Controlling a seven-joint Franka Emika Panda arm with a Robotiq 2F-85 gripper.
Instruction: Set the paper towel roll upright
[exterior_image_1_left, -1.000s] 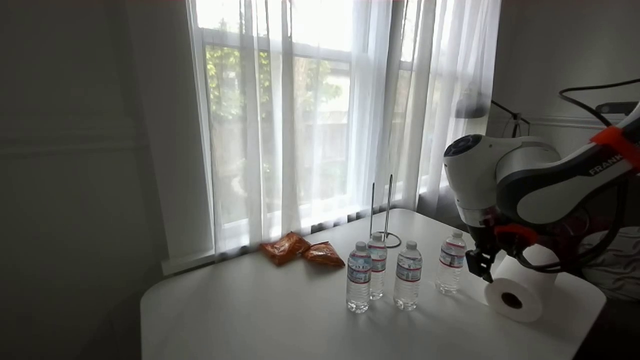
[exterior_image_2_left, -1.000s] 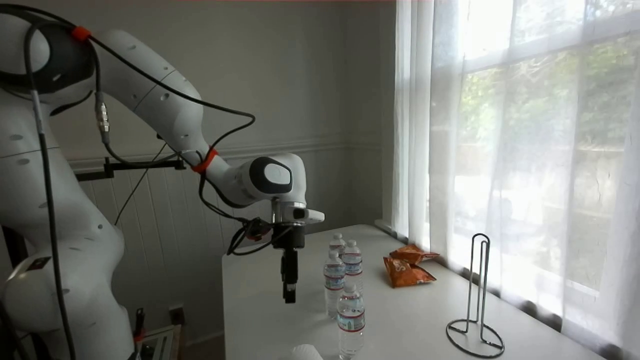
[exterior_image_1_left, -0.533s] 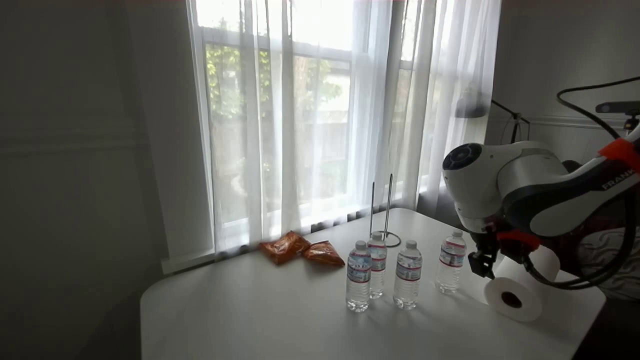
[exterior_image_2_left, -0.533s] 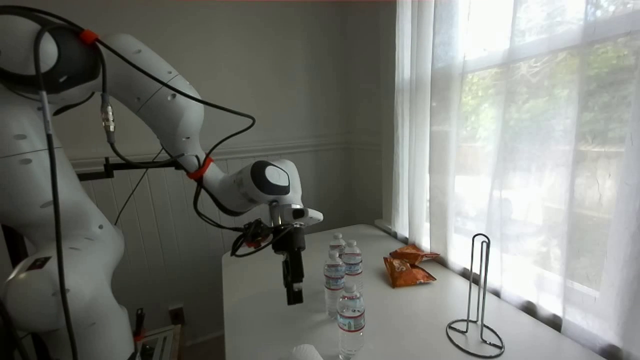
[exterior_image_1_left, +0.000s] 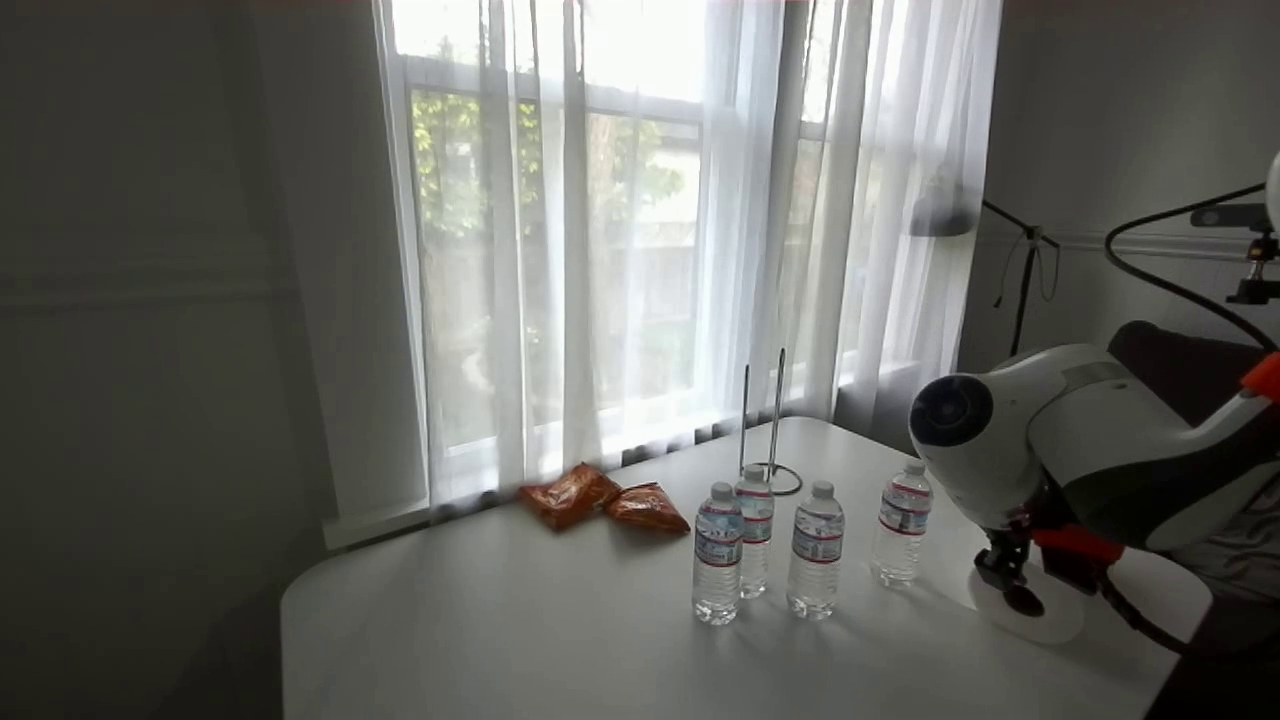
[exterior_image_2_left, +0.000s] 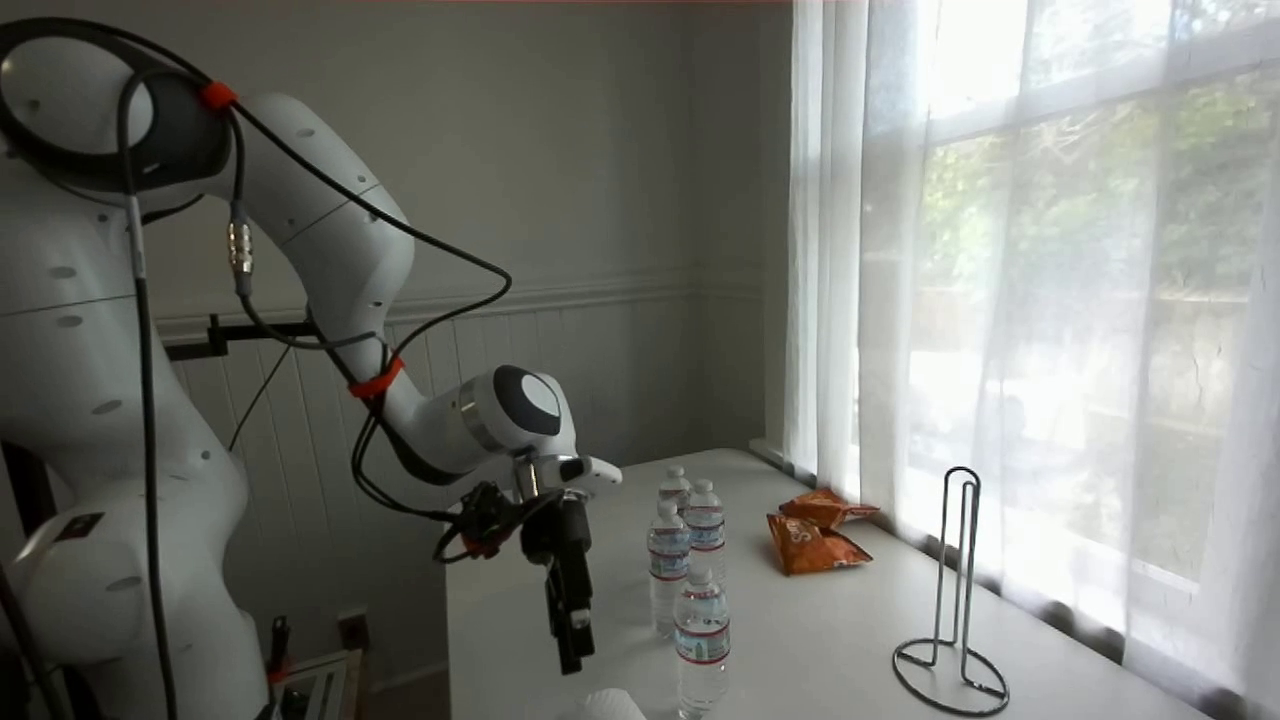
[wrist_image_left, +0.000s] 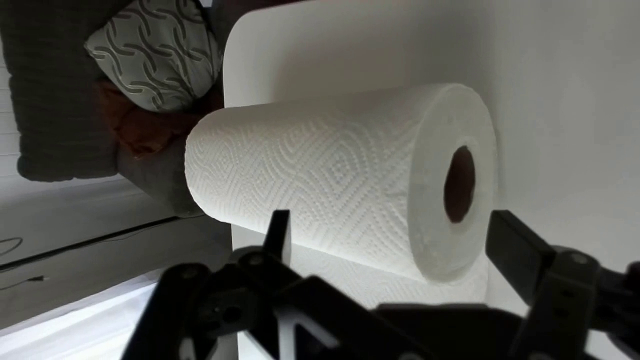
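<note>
Spread wide apart, the tool (wrist_image_left: 390, 225) could bump the paper towel roll (wrist_image_left: 310, 170) just ahead and roll it away.

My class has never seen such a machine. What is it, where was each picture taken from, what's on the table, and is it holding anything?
It is a robot arm ending in a two-fingered claw. The wider pictures come from two cameras standing outside the robot; the close-up comes from a camera on its wrist. On the white table are a paper towel roll lying on its side, four upright water bottles, two orange packets and a wire stand. It holds nothing: the claw's fingers are spread apart.
</note>
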